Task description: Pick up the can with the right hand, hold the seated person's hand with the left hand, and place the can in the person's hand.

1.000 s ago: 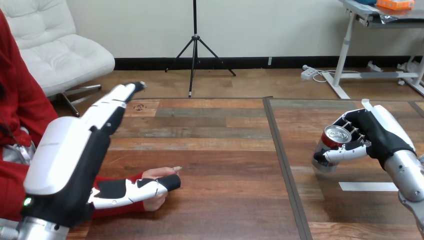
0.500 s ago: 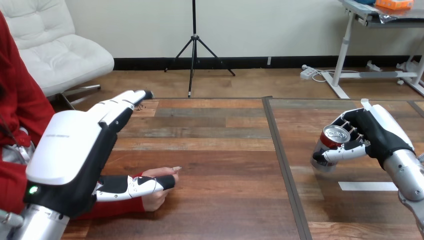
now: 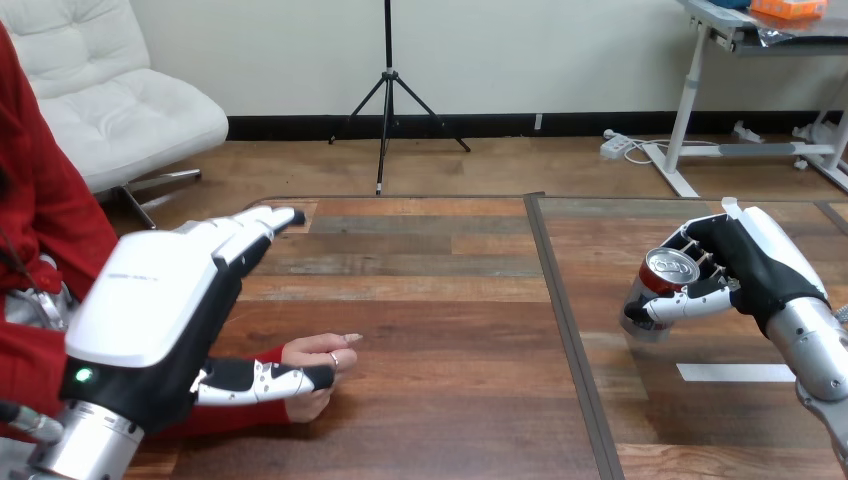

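My right hand (image 3: 760, 265) is at the right of the table, shut on a silver can with a red top (image 3: 664, 279). The can leans slightly to the right, its base close to the tabletop. At the lower left the person's hand (image 3: 322, 358) rests on the wood, coming out of a red sleeve. My left hand (image 3: 160, 310) hovers over that sleeve with its back up and its fingers (image 3: 262, 220) straight, pointing to the far right. Its thumb (image 3: 262, 380) lies along the person's wrist; I see no fingers curled round it.
A dark seam (image 3: 562, 330) runs front to back between the two table halves. A white tape strip (image 3: 735, 372) lies on the right half, near my right forearm. Bare wood stretches between the person's hand and the can.
My left hand has rolled flatter and sunk, its fingertips dropping toward the table. The thumb has slid back, baring more of the person's fingers. The right hand and can have barely moved.
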`<state>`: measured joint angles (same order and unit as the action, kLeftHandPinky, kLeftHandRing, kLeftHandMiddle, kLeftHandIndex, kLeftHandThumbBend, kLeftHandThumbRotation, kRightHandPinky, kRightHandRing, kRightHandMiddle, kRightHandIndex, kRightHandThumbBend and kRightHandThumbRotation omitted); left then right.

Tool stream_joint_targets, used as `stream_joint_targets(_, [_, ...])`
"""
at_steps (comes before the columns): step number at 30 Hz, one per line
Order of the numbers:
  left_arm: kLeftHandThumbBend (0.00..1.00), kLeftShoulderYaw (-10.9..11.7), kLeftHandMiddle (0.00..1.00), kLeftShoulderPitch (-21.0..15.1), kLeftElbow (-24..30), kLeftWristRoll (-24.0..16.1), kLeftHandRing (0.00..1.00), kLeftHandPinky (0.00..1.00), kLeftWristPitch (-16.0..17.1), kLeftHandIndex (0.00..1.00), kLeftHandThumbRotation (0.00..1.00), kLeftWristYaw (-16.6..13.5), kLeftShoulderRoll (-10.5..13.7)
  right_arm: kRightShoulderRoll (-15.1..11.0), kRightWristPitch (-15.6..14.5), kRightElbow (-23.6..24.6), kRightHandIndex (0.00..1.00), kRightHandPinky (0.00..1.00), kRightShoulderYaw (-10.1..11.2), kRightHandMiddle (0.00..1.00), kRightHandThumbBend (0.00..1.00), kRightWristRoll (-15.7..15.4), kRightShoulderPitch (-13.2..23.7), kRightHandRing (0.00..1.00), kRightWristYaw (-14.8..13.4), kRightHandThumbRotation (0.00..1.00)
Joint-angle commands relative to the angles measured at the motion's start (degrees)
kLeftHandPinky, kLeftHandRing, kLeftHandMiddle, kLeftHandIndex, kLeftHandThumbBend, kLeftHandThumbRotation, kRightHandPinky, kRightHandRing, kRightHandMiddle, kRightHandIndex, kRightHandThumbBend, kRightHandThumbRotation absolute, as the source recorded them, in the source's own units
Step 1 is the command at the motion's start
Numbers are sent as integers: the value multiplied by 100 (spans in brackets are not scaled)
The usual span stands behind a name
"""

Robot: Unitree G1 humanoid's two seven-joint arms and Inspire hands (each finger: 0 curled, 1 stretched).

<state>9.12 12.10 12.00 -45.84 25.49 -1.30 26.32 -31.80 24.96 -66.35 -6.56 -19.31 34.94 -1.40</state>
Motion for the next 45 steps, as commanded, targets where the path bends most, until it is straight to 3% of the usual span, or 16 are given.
stream_joint_targets(1, [100,-165,86,-422,-336,-120,83,70,-60,86,42,-162,244,-44,159,423,44,37,156,44,85,163,335,40,-29,0])
stream_joint_targets(15, [100,-389,87,-678,-911,-202,84,77,-171,87,45,-274,484,-48,93,488,45,38,143,45,85,239,308,41,-4,0])
stream_joint_targets(32, [100,-721,87,-915,-1298,-363,85,80,-756,87,53,-103,698,-58,133,452,45,38,127,45,85,228,304,41,-37,0])
stream_joint_targets(45, [100,-971,85,-1123,-1680,-449,83,78,-1077,85,52,-175,731,-52,156,384,45,37,135,44,85,242,306,40,-54,0])
